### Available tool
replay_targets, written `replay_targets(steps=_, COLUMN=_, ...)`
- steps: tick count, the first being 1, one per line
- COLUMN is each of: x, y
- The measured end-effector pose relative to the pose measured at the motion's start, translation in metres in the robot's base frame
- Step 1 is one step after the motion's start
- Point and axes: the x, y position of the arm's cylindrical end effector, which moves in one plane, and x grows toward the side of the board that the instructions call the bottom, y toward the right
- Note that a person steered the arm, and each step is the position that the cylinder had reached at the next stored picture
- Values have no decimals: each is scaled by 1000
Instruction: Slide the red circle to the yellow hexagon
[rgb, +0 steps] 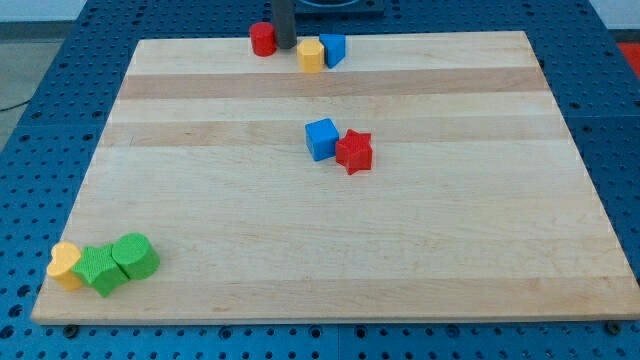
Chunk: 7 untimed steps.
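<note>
The red circle (263, 39) stands at the board's top edge, left of centre. My tip (285, 46) is right next to it on its right side, between it and the yellow hexagon (311, 56). The yellow hexagon lies a short way right of the tip, touching a blue block (333, 49) on its right. The rod comes down from the view's top.
A blue cube (321, 139) and a red star (354, 151) touch near the board's middle. At the bottom left corner lie a yellow heart (66, 265) and two green blocks (100, 270) (135, 256). The wooden board (330, 250) rests on a blue perforated table.
</note>
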Motion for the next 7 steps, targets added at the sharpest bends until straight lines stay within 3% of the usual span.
replay_targets(steps=2, x=11, y=-25)
replay_targets(steps=3, x=43, y=-29)
replay_targets(steps=4, x=58, y=-73)
replay_targets(steps=5, x=11, y=-150)
replay_targets(steps=7, x=-13, y=-154)
